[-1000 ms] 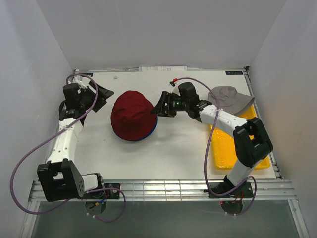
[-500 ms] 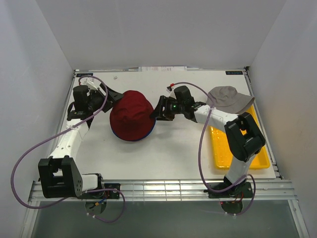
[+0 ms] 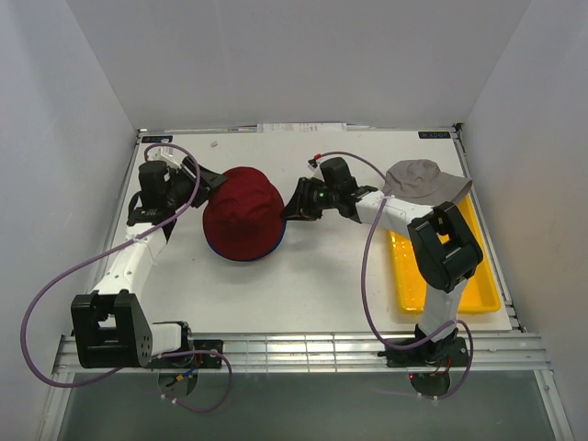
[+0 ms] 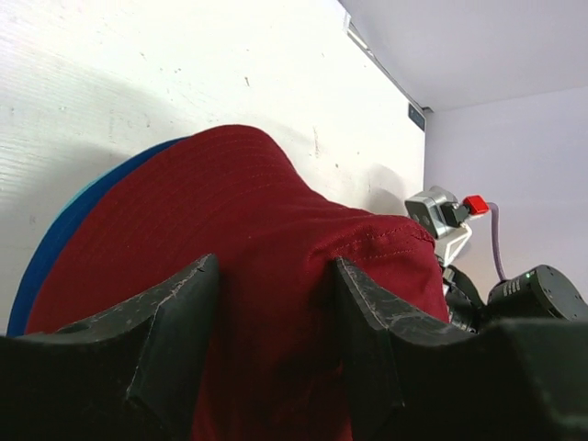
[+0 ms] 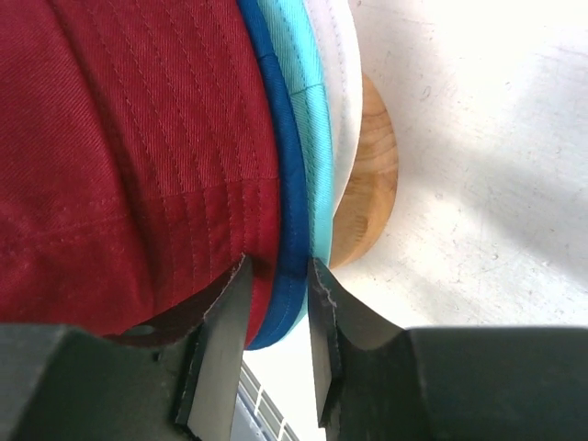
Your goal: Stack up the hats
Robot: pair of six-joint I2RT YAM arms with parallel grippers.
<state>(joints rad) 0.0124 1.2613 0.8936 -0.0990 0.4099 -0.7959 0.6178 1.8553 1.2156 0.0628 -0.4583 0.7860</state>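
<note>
Nearest, at 4 o'clock on the table, the yellow tray [image 3: 457,292] is seen. Mid-table, around 9 o'clock, the hat stack [image 3: 242,213] is parked on the wooden stand [image 5: 372,184]. The dark red hat [image 4: 276,211] is on top, with the navy hat [image 5: 287,184], teal hat [image 5: 308,83] and white hat [image 5: 338,55] under it.

The stack's brim edges are between the right gripper's part-open fingers at its 3 o'clock. A crown fold is straddled by the left gripper [image 4: 273,276] at 10, and whether it's squeezed can't be told.

Farthest, at 2 o'clock, the grey hat [image 3: 418,179] is draped over the tray's far end. It's light, floppy stuff, probably best pinched at the brim.

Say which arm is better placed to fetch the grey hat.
Right, probably: the grey hat lies near the right gripper, partly over the yellow tray; the left gripper is beyond the dark red hat.
</note>
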